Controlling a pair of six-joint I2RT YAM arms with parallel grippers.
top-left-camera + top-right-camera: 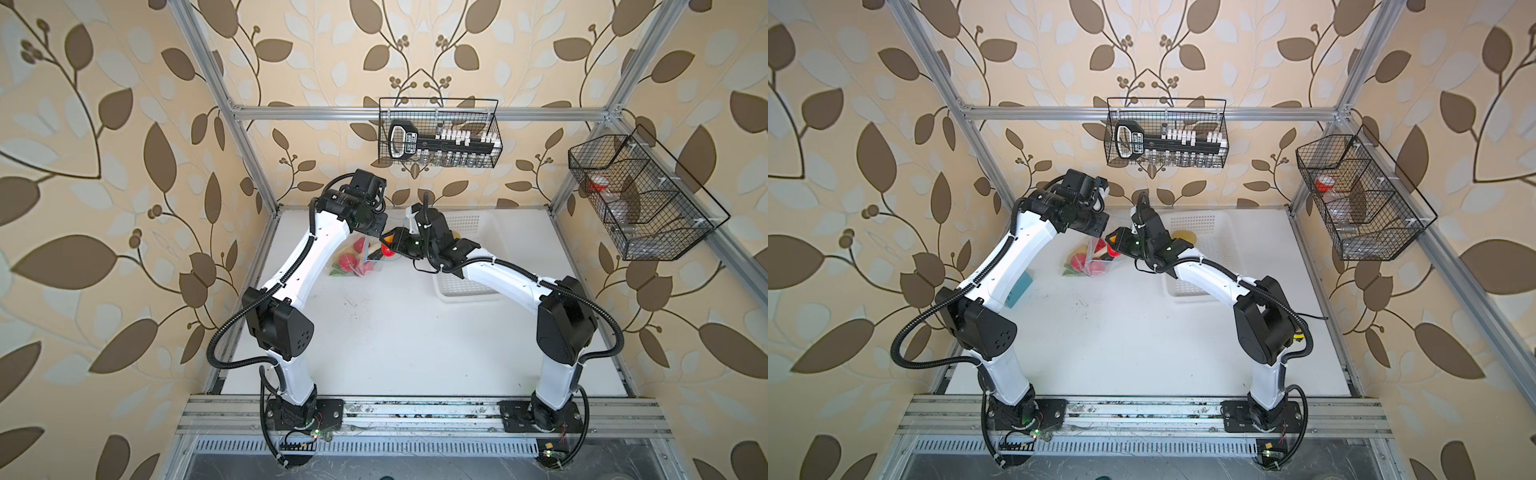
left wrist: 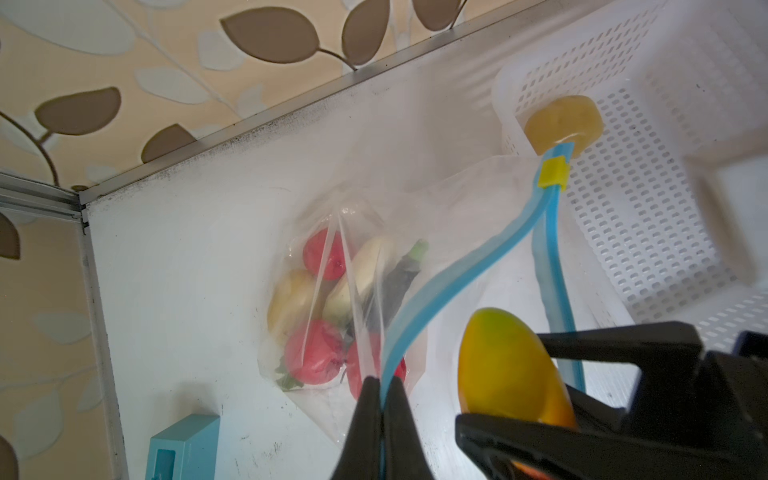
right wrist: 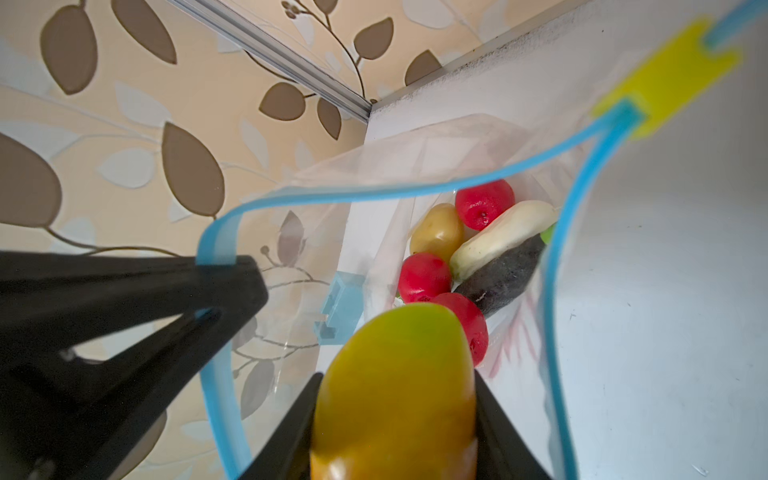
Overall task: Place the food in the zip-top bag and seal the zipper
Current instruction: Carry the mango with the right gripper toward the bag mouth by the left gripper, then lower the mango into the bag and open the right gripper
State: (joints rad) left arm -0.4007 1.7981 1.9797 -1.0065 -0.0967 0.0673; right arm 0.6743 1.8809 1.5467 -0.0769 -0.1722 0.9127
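Blue zipper strip (image 2: 419,299) was pinched by the left fingers (image 2: 365,419), holding the bag (image 2: 436,199) open; the mango (image 3: 395,395), clasped by the right fingers (image 3: 291,428), needed lowering past that strip before release.

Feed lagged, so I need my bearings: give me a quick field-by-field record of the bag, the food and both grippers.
left gripper: shut on zipper, holding the bag mouth open
right gripper: shut on mango, at the open mouth
zipper: unsealed, yellow slider at one end
in bag: three tomatoes, bagged potato, eggplant, white vegetable
outside bag: basket potato, lying in the white basket
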